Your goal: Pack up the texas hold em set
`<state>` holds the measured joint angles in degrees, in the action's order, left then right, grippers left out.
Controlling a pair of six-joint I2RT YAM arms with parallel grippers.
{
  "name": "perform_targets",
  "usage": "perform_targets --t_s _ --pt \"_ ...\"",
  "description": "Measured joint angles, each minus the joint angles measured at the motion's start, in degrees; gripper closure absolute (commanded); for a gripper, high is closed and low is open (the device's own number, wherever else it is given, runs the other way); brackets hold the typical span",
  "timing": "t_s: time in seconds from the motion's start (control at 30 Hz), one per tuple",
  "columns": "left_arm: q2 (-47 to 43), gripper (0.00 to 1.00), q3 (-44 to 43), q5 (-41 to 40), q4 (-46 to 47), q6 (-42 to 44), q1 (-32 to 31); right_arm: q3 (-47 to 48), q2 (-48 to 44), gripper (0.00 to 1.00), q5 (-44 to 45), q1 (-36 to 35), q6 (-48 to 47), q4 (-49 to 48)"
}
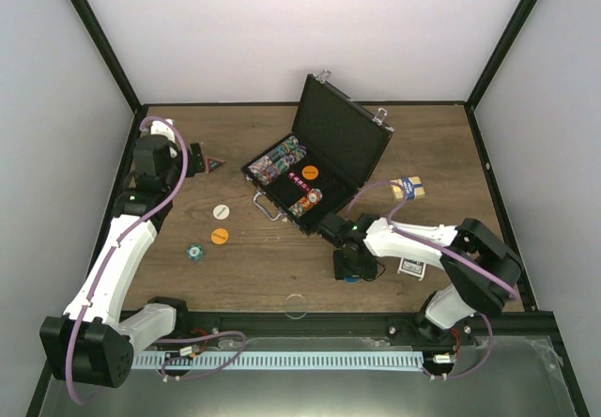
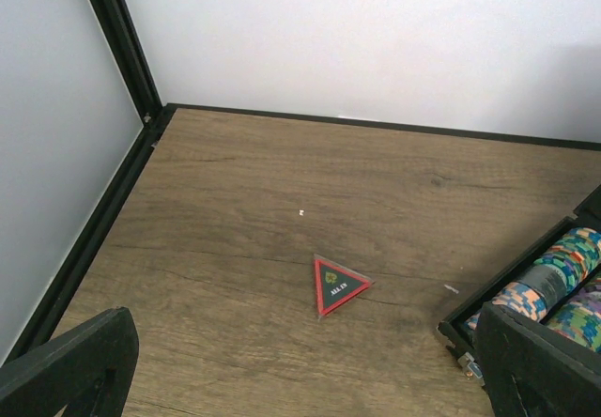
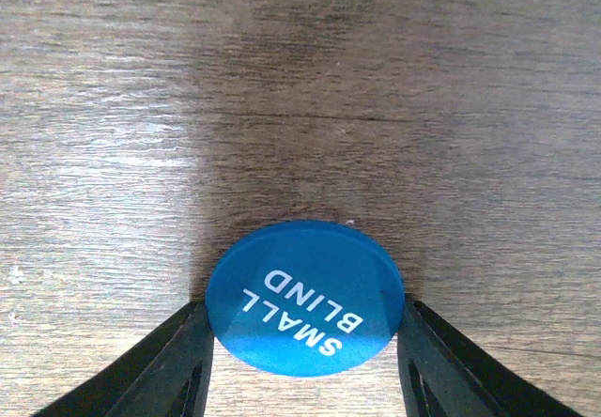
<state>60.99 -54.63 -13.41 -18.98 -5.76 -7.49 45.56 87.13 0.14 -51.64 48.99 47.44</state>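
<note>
The black case (image 1: 344, 133) of the texas hold em set stands open at the table's middle back, lid up. Rows of multicoloured chips (image 1: 282, 162) and an orange button (image 1: 311, 171) lie in its tray. My right gripper (image 1: 349, 269) points down at the table in front of the case. In the right wrist view its fingers (image 3: 188, 361) press both sides of a blue SMALL BLIND button (image 3: 305, 295) lying flat on the wood. My left gripper (image 1: 199, 154) hangs open at the back left, over a triangular ALL IN marker (image 2: 336, 284).
A white button (image 1: 220, 210), an orange button (image 1: 219, 237) and a greenish chip (image 1: 194, 252) lie left of the case. A blue-backed card deck (image 1: 409, 188) lies to its right, and a small card (image 1: 411, 267) lies by the right arm. A clear disc (image 1: 296, 304) rests near the front edge.
</note>
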Motion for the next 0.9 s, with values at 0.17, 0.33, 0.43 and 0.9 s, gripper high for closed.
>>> perform_targets --t_s 0.17,0.33,0.43,0.9 --pt "0.0 0.00 0.0 0.2 0.0 0.0 0.0 0.0 0.0 0.49 0.2 0.0 -0.5 0.0" --pt "0.0 0.00 0.0 0.2 0.0 0.0 0.0 0.5 0.0 0.49 1.6 0.0 -1.5 1.0" --pt "0.0 0.00 0.0 0.2 0.0 0.0 0.0 1.2 -0.1 0.49 2.8 0.0 -2.1 2.7" --pt "0.0 0.00 0.0 0.2 0.0 0.0 0.0 18.6 6.8 0.49 6.8 4.3 -10.4 -0.6"
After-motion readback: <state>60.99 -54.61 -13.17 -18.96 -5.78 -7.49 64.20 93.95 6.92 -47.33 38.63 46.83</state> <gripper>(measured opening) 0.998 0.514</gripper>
